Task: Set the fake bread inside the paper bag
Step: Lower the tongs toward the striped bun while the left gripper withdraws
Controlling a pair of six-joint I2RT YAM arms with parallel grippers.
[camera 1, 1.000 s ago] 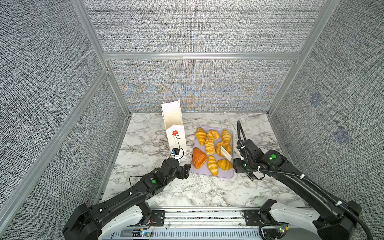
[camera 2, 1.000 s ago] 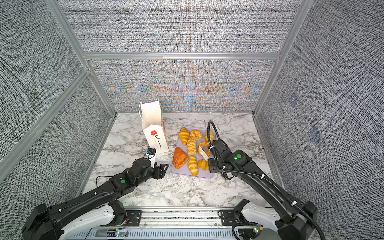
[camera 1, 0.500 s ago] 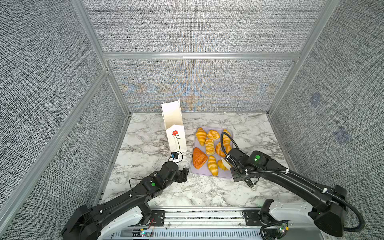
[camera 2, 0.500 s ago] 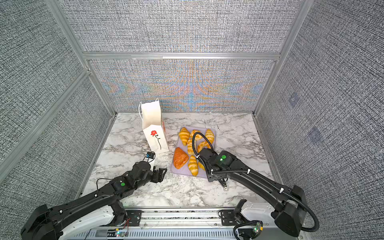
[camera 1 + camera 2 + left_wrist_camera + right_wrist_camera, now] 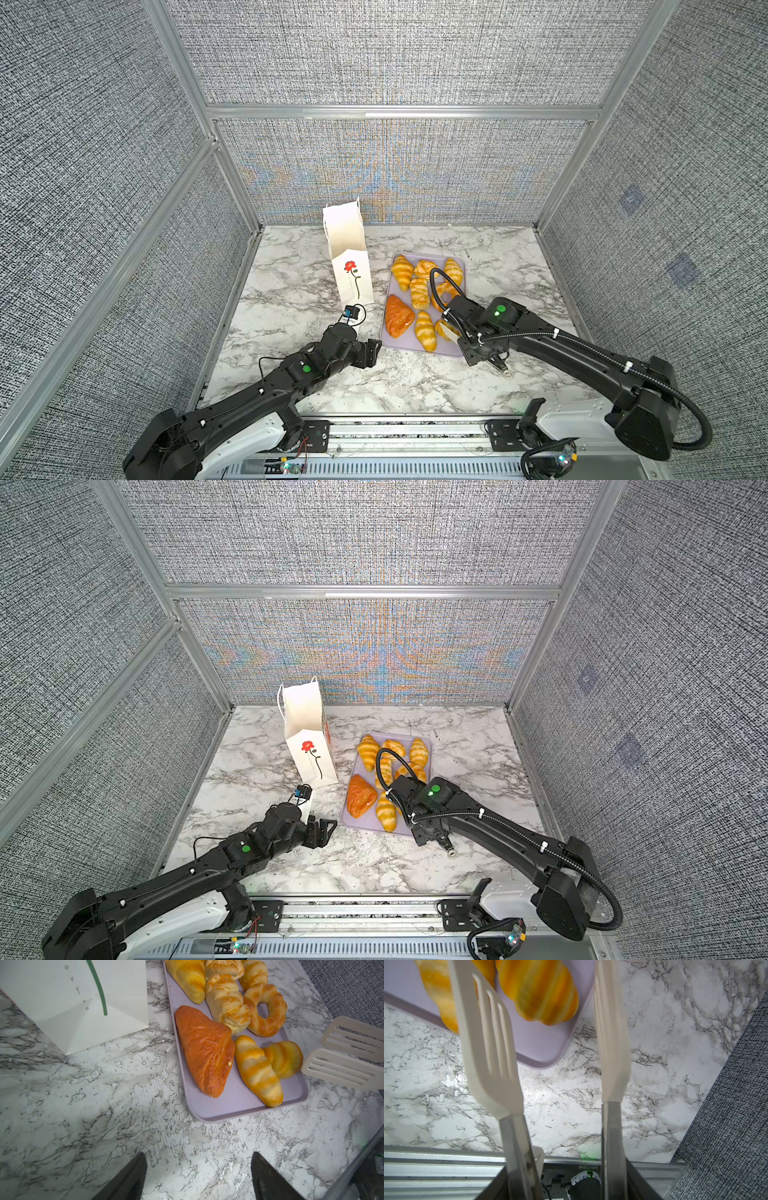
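Several pieces of golden fake bread [image 5: 419, 291] [image 5: 384, 771] lie on a lilac tray [image 5: 399, 345] [image 5: 239, 1105], among them an orange-brown triangular one [image 5: 204, 1051] and a ring [image 5: 268, 1012]. The white paper bag [image 5: 351, 266] [image 5: 309, 750] with the red flower stands upright left of the tray. My left gripper [image 5: 374, 349] [image 5: 326, 831] [image 5: 197, 1159] is open and empty over the marble by the tray's near left corner. My right gripper [image 5: 478, 349] [image 5: 428, 831] [image 5: 569, 1184] is open, with white slotted tongs [image 5: 492, 1043] [image 5: 340, 1064] held spread between its fingers. Their blades stand apart beside a small croissant [image 5: 542, 991] [image 5: 284, 1059] at the tray's near right corner.
The marble table [image 5: 299, 291] is walled by grey fabric panels [image 5: 395, 166] on three sides. An aluminium rail [image 5: 407, 428] runs along the front edge. A cable loop [image 5: 436, 282] from my right arm arches over the tray.
My right arm has swung from the tray's right side to its near right corner, bringing the tongs low beside the small croissant. My left gripper has drawn back slightly toward the front.
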